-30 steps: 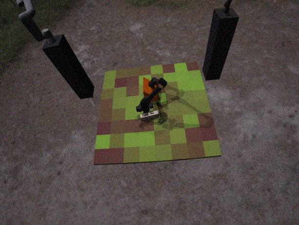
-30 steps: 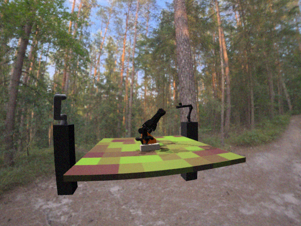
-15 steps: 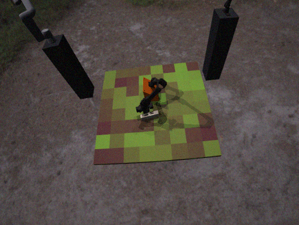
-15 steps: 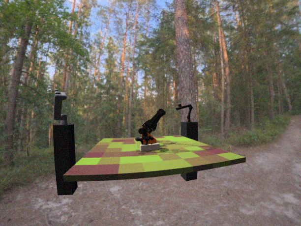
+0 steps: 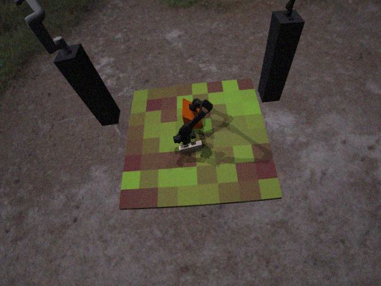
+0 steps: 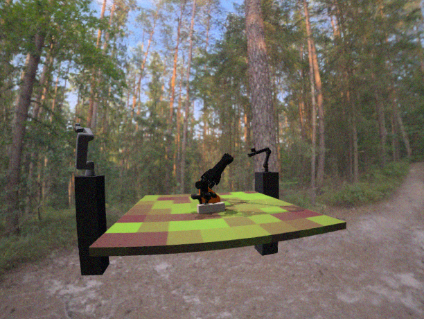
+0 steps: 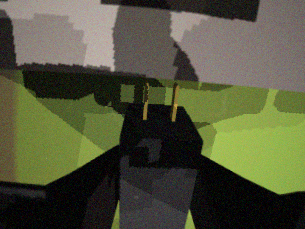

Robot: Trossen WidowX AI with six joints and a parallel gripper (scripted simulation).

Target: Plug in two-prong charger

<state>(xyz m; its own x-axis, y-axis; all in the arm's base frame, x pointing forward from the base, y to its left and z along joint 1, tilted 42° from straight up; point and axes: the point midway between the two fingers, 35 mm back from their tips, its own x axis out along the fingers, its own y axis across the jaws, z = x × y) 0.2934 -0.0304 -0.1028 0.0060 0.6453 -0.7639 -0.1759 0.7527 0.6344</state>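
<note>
The white power strip (image 5: pixel 195 147) (image 6: pixel 211 208) (image 7: pixel 244 55) lies on the checkered board. Its near side crosses the top of the wrist view, with dark parts at the upper edge and shadows over it. My gripper (image 7: pixel 152 154) is shut on the black charger (image 7: pixel 159 130). The charger's two brass prongs (image 7: pixel 145 104) (image 7: pixel 175 104) are bare and point toward the strip, side by side. Their tips appear just short of or beside the strip's edge; contact cannot be told. In the top view the dark wrist hangs just behind the strip, and the fingers are too small and dark to make out.
The checkered board (image 5: pixel 199 191) (image 6: pixel 215 236) carries the arm's orange base part (image 5: pixel 187 111) behind the strip. Two black pillars (image 5: pixel 88 87) (image 5: pixel 281 56) with other arms on them stand beyond the board's left and right sides. The arm casts shadows to the right.
</note>
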